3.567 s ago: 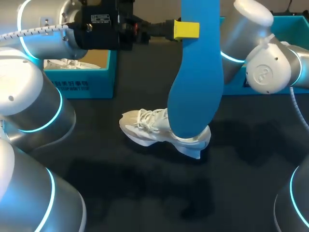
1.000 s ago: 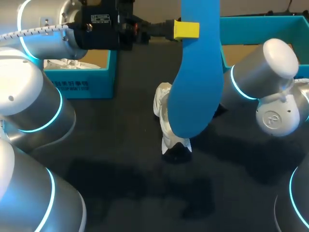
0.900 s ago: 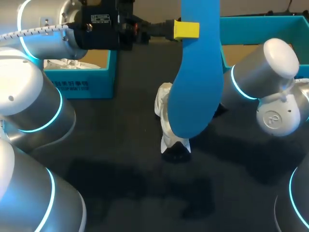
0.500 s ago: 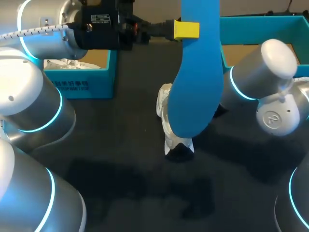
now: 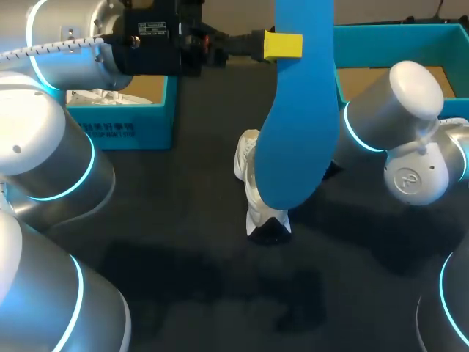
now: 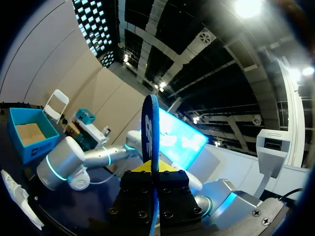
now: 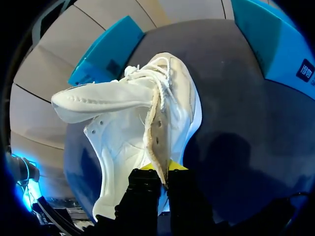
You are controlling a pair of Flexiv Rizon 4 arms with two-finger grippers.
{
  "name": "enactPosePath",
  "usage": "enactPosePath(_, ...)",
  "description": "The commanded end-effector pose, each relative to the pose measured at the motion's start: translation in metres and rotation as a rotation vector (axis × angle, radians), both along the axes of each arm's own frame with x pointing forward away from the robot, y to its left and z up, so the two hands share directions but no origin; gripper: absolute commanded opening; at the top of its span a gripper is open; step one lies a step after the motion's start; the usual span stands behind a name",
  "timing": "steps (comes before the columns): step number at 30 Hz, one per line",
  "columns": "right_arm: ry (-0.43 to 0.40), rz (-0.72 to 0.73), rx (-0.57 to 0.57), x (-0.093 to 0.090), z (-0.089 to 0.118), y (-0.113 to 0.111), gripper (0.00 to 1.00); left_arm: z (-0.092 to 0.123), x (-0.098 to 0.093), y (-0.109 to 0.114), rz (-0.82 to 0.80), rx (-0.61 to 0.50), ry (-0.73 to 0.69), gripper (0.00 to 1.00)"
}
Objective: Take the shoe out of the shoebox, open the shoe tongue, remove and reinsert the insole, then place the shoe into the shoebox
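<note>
The left jaws are pressed together on one end of the blue insole (image 6: 150, 128), which stands edge-on straight out from them in the left wrist view. From overhead, the insole (image 5: 300, 132) hangs high over the middle of the bench (image 5: 183, 257), clear of it, and hides most of what lies beneath.

The right jaws are pinching the lace-side edge of the white shoe (image 7: 142, 128), one yellow tip on each face of it. The tongue (image 7: 98, 101) is folded outward, away from the opening, so the mouth of the shoe is exposed. The shoe (image 5: 249, 172) sits near the middle of the bench, directly under the insole, with one end pointing toward the near edge.

The teal shoebox (image 5: 124, 128) stands at the far left corner of the bench. A second teal box part (image 5: 381, 31) lies at the far right corner.

Compared with the earliest frame, the shoe has been turned. It then lay lengthwise across the bench with its toe toward the left edge. The right arm (image 5: 388, 110) has come forward from the far right corner to hold it. Over the last second the shoe shifts only slightly. The left arm (image 5: 73, 44) and the insole have not moved.

We judge that removal is complete and that the shoe is now positioned for reinsertion.
</note>
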State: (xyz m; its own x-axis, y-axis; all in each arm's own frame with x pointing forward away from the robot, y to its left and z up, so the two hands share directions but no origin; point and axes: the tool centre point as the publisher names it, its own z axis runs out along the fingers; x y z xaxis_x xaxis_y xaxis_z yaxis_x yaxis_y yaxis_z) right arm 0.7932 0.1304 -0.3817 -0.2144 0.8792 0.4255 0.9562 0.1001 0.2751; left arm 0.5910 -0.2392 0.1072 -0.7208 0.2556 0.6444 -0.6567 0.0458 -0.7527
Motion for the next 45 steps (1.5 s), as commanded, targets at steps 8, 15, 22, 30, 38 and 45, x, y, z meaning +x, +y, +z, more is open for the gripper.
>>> enactPosePath(8, -0.011, -0.02, 0.057, -0.006, 0.017, -0.002, 1.0, -0.001, -0.001, 0.0, 0.003, 0.0, 0.001, 0.0)
enactPosePath(15, 0.061, -0.022, 0.194, -0.017, 0.047, -0.005, 1.0, -0.001, -0.001, 0.0, 0.003, 0.0, 0.001, 0.0)
enactPosePath(22, 0.115, 0.024, 0.363, -0.022, 0.08, -0.011, 1.0, -0.001, -0.001, 0.0, 0.003, 0.0, 0.001, 0.0)
enactPosePath(30, 0.054, 0.042, 0.517, -0.018, 0.102, -0.024, 1.0, -0.001, -0.001, 0.0, 0.003, 0.0, 0.001, 0.0)
enactPosePath(38, 0.054, 0.042, 0.517, -0.018, 0.102, -0.024, 1.0, -0.001, -0.001, 0.0, 0.003, 0.0, 0.001, 0.0)
enactPosePath(45, 0.067, 0.049, 0.53, -0.015, 0.104, -0.03, 1.0, -0.001, -0.001, 0.0, 0.003, 0.0, 0.001, 0.0)
